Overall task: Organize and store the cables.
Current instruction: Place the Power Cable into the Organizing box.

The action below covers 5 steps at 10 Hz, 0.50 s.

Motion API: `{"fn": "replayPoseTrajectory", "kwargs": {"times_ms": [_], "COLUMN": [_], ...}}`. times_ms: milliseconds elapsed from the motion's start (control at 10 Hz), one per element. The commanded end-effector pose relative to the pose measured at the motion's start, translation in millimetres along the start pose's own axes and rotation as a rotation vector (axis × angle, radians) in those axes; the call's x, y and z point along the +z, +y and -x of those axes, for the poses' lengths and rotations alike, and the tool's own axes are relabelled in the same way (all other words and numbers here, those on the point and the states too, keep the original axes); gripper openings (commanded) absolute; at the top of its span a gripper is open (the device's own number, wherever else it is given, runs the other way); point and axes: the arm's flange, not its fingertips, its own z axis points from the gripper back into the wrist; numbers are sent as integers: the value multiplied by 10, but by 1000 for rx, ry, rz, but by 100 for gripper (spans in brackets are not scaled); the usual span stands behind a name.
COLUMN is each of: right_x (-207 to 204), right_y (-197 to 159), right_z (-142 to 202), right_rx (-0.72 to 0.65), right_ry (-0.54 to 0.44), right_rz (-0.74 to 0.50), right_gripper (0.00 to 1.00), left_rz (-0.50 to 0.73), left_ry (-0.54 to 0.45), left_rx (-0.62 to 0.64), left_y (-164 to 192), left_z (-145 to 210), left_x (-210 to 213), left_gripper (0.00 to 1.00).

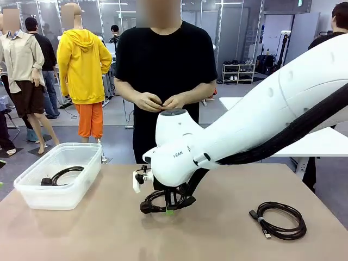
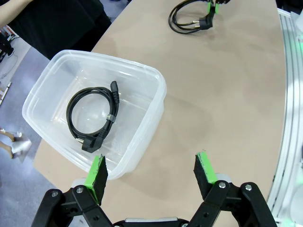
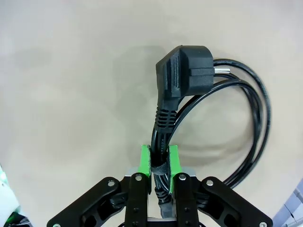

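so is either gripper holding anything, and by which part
The right gripper is shut on a coiled cable, fingers pinching the cord just behind its plug, at the tie. The left gripper is open and empty.

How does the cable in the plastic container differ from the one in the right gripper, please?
The cable in the container lies loose inside the clear container, while the held cable is out at the middle of the table. Nothing grips the cable in the container, whereas the right gripper is shut on the held cable just below its plug. Both are black coiled cords.
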Motion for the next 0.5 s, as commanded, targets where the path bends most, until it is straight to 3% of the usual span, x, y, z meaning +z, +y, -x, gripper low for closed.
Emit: {"fn": "replayPoseTrajectory", "kwargs": {"times_ms": [0, 100, 300, 400], "right_x": [-15, -60, -35, 1], "right_y": [-48, -37, -21, -19], "right_z": [38, 93, 147, 172], "right_rx": [-29, -27, -26, -29], "right_ry": [-28, -28, -49, -55], "right_rz": [-10, -37, -55, -52], "right_gripper": [0, 0, 50, 66], "left_rz": [-6, -6, -6, -6], "left_ry": [2, 2, 2, 2], "left_rx": [13, 13, 13, 13], "left_y": [-19, -19, -19, -19], "left_z": [-13, -13, -13, -13], "left_x": [5, 5, 5, 5], "left_gripper": [93, 93, 93, 93]}}
